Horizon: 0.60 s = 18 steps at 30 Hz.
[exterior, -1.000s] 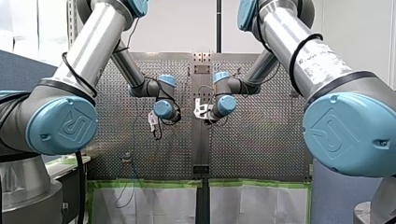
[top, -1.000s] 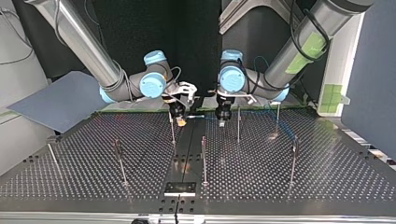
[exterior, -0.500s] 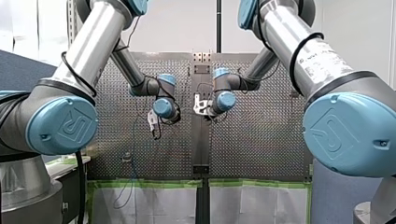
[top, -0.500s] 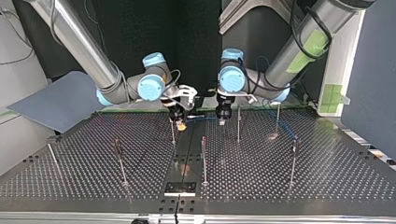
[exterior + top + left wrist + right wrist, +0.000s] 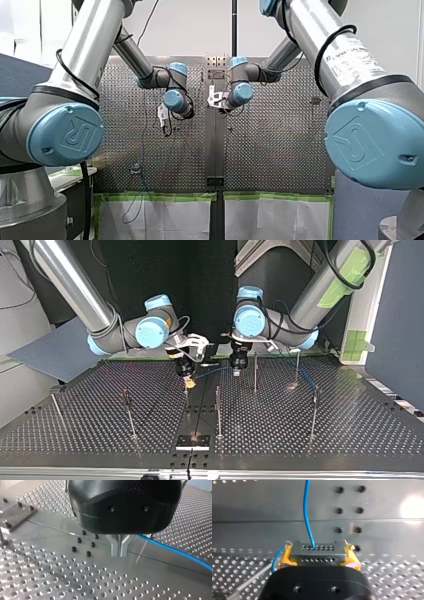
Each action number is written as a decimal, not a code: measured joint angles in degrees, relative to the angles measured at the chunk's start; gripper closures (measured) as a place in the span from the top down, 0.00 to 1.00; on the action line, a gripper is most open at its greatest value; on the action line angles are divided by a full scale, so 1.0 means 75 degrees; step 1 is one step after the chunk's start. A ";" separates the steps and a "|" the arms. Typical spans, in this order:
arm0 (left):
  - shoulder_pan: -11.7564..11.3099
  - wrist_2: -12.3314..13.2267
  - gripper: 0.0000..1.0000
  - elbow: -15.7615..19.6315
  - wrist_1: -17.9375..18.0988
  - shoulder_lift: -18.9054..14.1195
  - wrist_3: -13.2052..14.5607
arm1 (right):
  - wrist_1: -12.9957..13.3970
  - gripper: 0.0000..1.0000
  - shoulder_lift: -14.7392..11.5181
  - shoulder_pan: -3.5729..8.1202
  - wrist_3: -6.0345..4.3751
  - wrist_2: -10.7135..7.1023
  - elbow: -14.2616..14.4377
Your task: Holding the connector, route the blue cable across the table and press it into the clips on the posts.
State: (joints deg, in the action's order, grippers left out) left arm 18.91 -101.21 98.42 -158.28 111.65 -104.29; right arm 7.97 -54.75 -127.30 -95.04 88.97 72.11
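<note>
In the right wrist view my right gripper (image 5: 318, 555) has its yellow pads (image 5: 285, 557) shut on the grey connector (image 5: 317, 552), and the blue cable (image 5: 308, 515) leaves it ahead. In the top view that gripper (image 5: 189, 382) hangs beside a thin post (image 5: 185, 392) near the table's middle strip. From there the blue cable (image 5: 212, 371) slants up to my left gripper (image 5: 237, 371), then trails on toward the view's right. My left gripper (image 5: 120, 552) has its metal fingers pressed together, and the cable (image 5: 175, 551) comes out at their root.
Several thin posts stand on the perforated table (image 5: 350, 440), among them ones at the middle (image 5: 218, 412), beside my left gripper (image 5: 255, 375) and at the right (image 5: 314, 412). A bolted plate (image 5: 192, 442) lies at the near edge. A grey board (image 5: 55, 350) leans at the left.
In the top view my right gripper has carried the connector toward the camera and slightly left, so the cable between the grippers now slants. My left gripper has moved up.
</note>
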 joint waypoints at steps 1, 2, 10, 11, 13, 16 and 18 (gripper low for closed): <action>0.0015 0.0000 0.00 0.0000 -0.0023 -0.0028 0.0010 | -0.0048 0.00 -0.0055 -0.0003 0.0000 0.0000 0.0003; 0.0030 0.0001 0.00 0.0000 -0.0040 -0.0058 0.0016 | -0.0101 0.00 -0.0113 -0.0007 0.0004 0.0002 0.0007; 0.0124 0.0002 0.00 0.0000 -0.0189 -0.0460 -0.0023 | -0.0417 0.00 -0.0629 -0.0024 -0.0009 0.0016 0.0048; 0.0128 0.0002 0.00 0.0000 -0.0211 -0.0505 -0.0029 | -0.0426 0.00 -0.0684 -0.0017 -0.0015 0.0018 0.0070; 0.0133 0.0002 0.00 0.0000 -0.0260 -0.0598 -0.0053 | -0.0440 0.00 -0.0802 -0.0010 -0.0037 0.0020 0.0142; 0.0138 0.0002 0.00 0.0000 -0.0330 -0.0698 -0.0086 | -0.0456 0.00 -0.0988 -0.0026 -0.0083 0.0017 0.0226; 0.0139 0.0002 0.03 0.0001 -0.0399 -0.0766 -0.0093 | -0.0469 0.00 -0.1119 -0.0038 -0.0107 0.0014 0.0252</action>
State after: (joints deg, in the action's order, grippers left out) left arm 19.96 -101.20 98.42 -161.27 105.90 -104.99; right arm 4.46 -63.14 -127.59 -95.85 89.07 74.00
